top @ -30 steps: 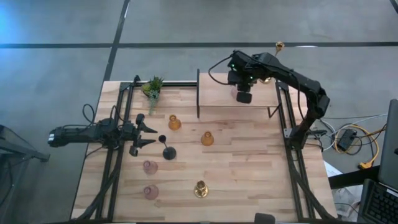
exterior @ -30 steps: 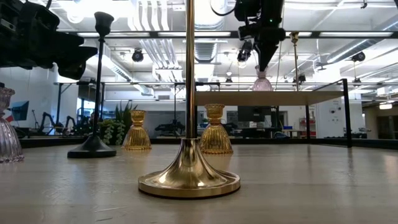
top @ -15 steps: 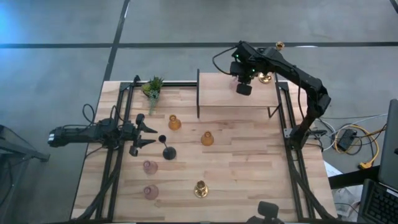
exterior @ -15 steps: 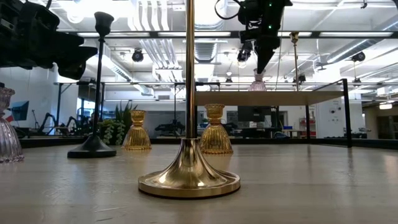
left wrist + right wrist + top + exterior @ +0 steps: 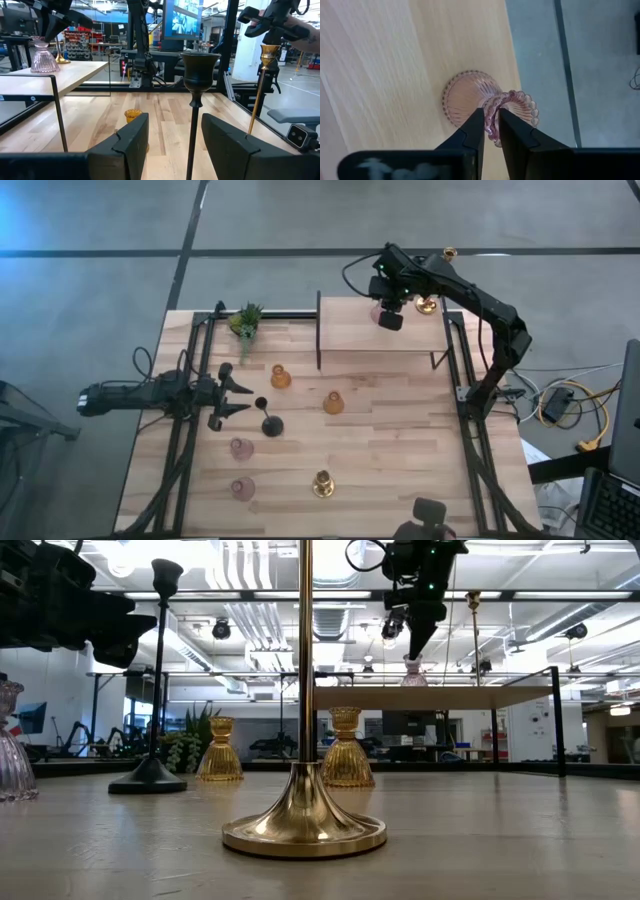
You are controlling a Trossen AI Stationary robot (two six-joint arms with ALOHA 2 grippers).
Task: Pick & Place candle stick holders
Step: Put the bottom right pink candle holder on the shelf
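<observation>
Presently a pink glass holder (image 5: 470,97) is pinched at its beaded rim by the right gripper (image 5: 490,131) over the raised shelf (image 5: 350,332) at the far side of the table (image 5: 400,440), close to the shelf's far edge, with a gold holder (image 5: 428,305) already standing just beside it. Whether the base is fully seated on the shelf cannot be told; in the low view it appears to sit at the shelf's surface. The step in hand is judged to be the setting down. It would be done well if the holder were kept upright, lowered until the whole base lies flat on the wood, and only then let go, since the glass is top-heavy in a rim grip and the shelf's edge is near. The fingers should be parted slowly and drawn straight up, so that the rim is not dragged sideways toward the gold holder. The left gripper (image 5: 170,145) waits at the table's left edge with its jaws apart and nothing between them, aimed at the black holder (image 5: 198,95). Two amber holders (image 5: 281,377), two more pink ones (image 5: 241,448) and a second gold one (image 5: 322,483) remain on the table.
</observation>
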